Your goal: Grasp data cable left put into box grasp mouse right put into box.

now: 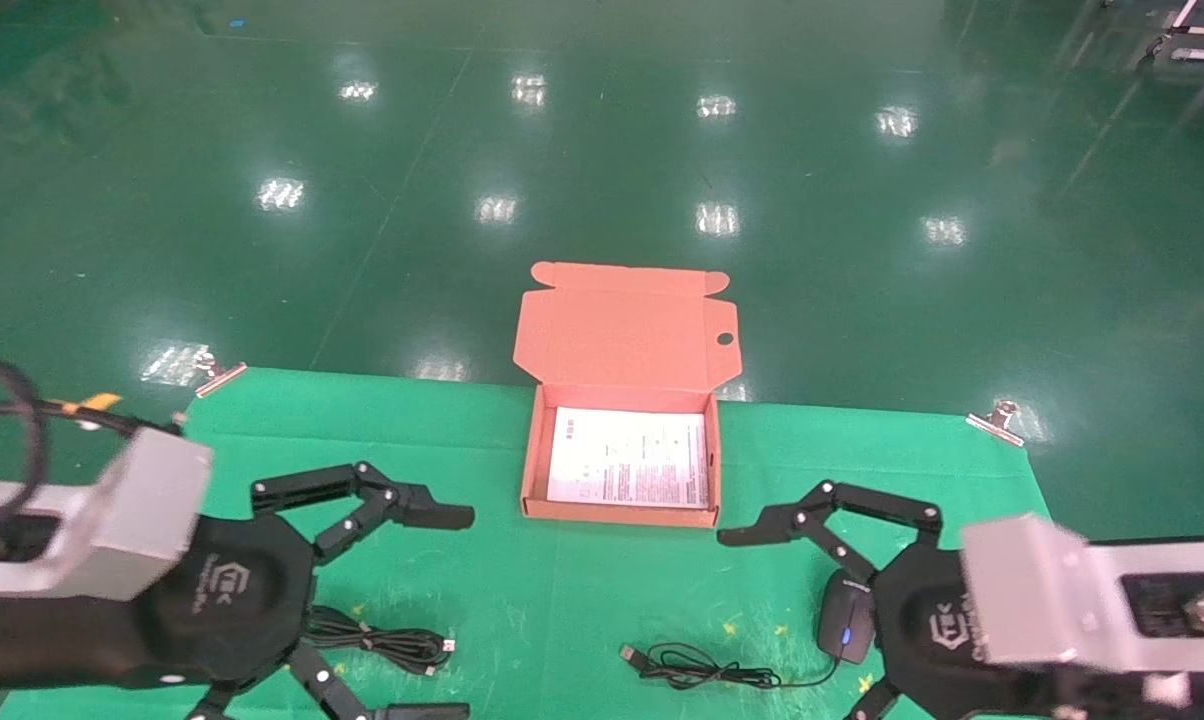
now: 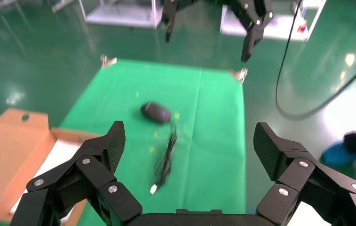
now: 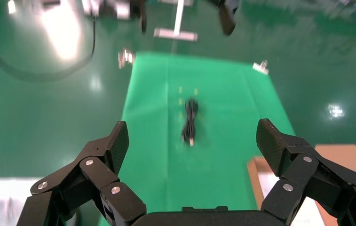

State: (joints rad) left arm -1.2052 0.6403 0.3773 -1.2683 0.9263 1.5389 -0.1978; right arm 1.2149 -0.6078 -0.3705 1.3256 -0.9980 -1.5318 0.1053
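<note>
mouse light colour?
Blue: a small light on the black mouse, clearest in the head view.

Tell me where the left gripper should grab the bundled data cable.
Likely across the middle of the data cable, coming from above: the strands lie flat in one long bunch on the green mat, thickest mid-length. The left gripper is open high above it.

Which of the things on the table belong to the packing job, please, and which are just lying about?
Job:
- data cable, far below the open left gripper
- mouse, partly under the open right gripper
- box, lid open, white sheet inside

Lying about:
- metal clips holding the green cloth's far corners
</note>
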